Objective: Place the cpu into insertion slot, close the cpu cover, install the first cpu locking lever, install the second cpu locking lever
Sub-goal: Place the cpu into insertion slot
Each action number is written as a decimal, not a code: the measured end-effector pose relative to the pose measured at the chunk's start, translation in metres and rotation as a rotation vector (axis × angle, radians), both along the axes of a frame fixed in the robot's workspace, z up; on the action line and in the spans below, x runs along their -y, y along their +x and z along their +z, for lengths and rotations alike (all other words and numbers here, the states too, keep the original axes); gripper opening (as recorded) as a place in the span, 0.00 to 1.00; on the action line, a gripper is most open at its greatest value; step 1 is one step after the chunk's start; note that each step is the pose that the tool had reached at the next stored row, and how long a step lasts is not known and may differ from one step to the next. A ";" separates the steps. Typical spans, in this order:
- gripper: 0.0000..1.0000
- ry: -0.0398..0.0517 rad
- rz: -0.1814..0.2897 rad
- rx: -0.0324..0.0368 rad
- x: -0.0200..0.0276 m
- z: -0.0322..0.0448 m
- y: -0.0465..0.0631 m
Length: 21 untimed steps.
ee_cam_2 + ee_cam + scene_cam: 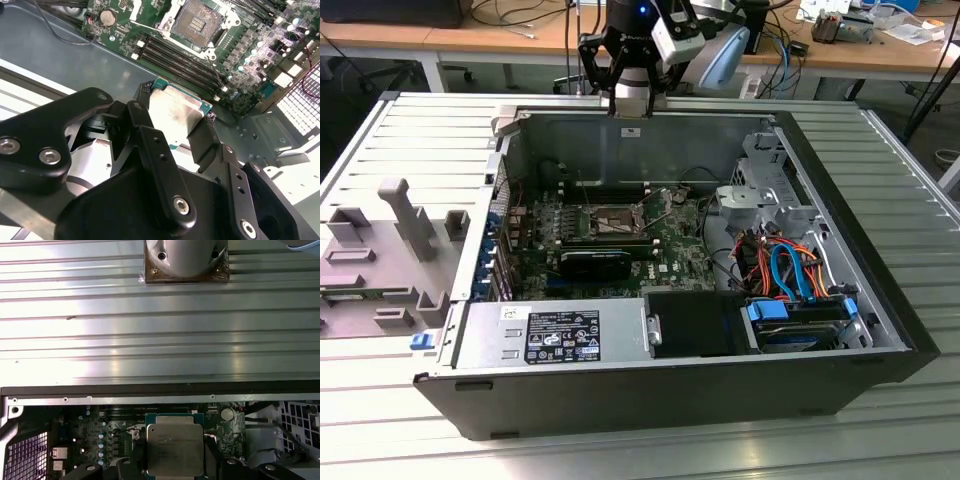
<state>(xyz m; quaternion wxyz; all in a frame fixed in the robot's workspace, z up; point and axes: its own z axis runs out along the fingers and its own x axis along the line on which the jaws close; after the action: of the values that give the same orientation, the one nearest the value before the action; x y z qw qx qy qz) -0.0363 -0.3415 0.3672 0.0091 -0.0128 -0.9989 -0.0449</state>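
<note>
The gripper [176,125] is clamped on the cpu [175,107]. In the exterior view, the slot [605,222], uncovered, lies at its 6 o'clock.

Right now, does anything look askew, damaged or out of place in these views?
Nothing stands out. The small flat square silver-topped cpu sits level in the black pincer. On the green motherboard, the square metal-framed insertion slot lies open and empty.
</note>
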 end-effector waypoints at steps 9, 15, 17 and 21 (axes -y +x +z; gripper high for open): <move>0.55 -0.0005 0.000 -0.0001 0.0024 0.0000 0.000; 0.55 -0.0004 0.000 0.0000 0.0046 0.0000 0.000; 0.55 -0.0004 0.000 0.0000 0.0060 0.0000 0.000; 0.55 -0.0004 0.000 0.0000 0.0079 0.0000 0.000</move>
<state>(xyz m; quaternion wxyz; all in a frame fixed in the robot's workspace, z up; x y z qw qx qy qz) -0.0363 -0.3494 0.3672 0.0091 -0.0128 -0.9989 -0.0447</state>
